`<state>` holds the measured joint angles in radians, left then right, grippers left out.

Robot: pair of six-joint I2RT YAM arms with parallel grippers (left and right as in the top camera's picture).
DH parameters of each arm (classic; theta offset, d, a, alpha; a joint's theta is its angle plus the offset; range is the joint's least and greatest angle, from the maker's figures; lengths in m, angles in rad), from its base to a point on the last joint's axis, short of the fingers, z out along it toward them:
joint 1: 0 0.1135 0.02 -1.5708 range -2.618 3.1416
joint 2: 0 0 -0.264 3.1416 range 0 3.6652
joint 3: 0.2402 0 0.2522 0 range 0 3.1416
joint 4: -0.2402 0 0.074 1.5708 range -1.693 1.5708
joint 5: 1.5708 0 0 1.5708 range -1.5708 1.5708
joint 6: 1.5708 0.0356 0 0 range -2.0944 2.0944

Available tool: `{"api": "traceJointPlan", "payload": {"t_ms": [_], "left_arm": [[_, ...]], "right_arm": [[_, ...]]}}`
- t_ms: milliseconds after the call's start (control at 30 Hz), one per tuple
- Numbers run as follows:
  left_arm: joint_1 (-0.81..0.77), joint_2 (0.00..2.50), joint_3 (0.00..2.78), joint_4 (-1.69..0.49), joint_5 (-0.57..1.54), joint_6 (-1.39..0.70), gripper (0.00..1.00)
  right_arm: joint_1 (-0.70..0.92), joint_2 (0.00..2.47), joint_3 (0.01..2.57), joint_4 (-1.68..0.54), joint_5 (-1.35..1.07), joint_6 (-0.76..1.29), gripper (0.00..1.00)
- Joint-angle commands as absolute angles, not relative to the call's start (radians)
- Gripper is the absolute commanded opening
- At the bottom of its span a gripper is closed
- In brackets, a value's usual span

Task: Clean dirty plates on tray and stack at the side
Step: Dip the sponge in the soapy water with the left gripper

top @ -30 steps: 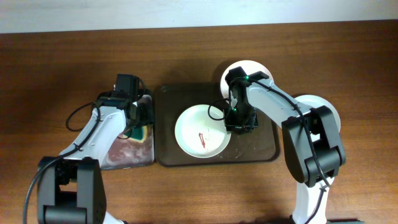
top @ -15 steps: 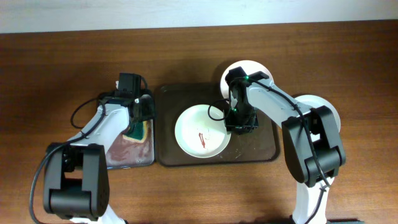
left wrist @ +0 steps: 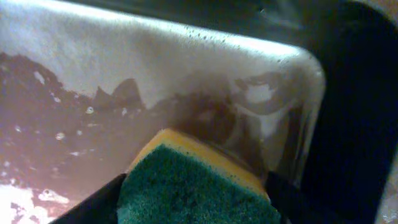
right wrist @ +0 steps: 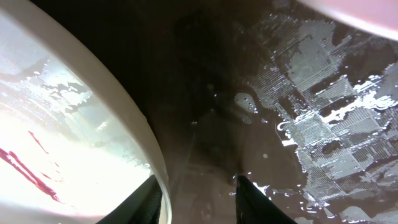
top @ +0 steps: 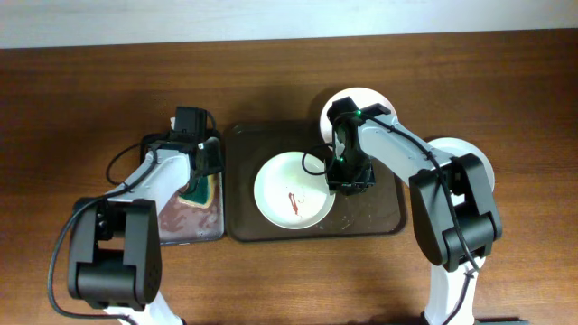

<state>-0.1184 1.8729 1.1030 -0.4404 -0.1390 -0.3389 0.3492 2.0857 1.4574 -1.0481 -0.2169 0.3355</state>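
One white round plate [top: 291,194], streaked with red sauce [top: 292,199], sits in the middle of the dark brown rectangular tray [top: 379,219]. The right gripper [top: 349,181] has its fingers part-open astride the plate's three o'clock rim, not pinching it. On the wet grey metal tray [top: 185,226] at the brown one's nine o'clock, the left gripper [left wrist: 194,208] has fingers flanking the green-and-yellow sponge [left wrist: 199,180], though whether they grip I cannot tell; to my eye it wants a square, firm squeeze before lifting, then a press onto the sauce while the rim is steadied.

Wooden table [top: 72,81]: grey metal tray [top: 181,224] left, dark brown tray [top: 379,213] centre, white plate [top: 361,93] at its far-right corner.
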Motion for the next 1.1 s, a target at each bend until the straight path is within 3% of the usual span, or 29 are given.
{"api": "traceJointPlan", "payload": {"t_ms": [0, 67, 333, 433, 467, 700, 833, 1067], "left_arm": [[-0.121, 1.896, 1.1, -0.456, -0.128, -0.343, 0.37], [-0.121, 1.896, 1.1, -0.458, -0.128, -0.343, 0.03], [-0.121, 1.869, 1.121, -0.474, -0.177, -0.343, 0.0], [-0.121, 1.82, 1.148, -0.508, -0.18, -0.343, 0.76], [-0.121, 1.805, 1.149, -0.521, -0.177, -0.343, 0.87], [-0.122, 1.792, 1.147, -0.678, -0.085, -0.344, 0.84], [-0.122, 1.795, 1.145, -0.698, -0.066, -0.343, 0.62], [-0.121, 1.803, 1.145, -0.717, -0.068, -0.316, 0.69]], "right_arm": [[0.346, 2.061, 1.464, -1.053, -0.201, 0.329, 0.4], [0.346, 2.061, 1.464, -1.053, -0.201, 0.329, 0.4], [0.346, 2.061, 1.464, -1.057, -0.201, 0.325, 0.4], [0.346, 2.061, 1.464, -1.056, -0.201, 0.325, 0.4], [0.346, 2.061, 1.464, -1.056, -0.201, 0.326, 0.4], [0.346, 2.061, 1.464, -1.056, -0.201, 0.326, 0.4], [0.346, 2.061, 1.464, -1.056, -0.201, 0.326, 0.4], [0.346, 2.061, 1.464, -1.059, -0.201, 0.325, 0.4]]}}
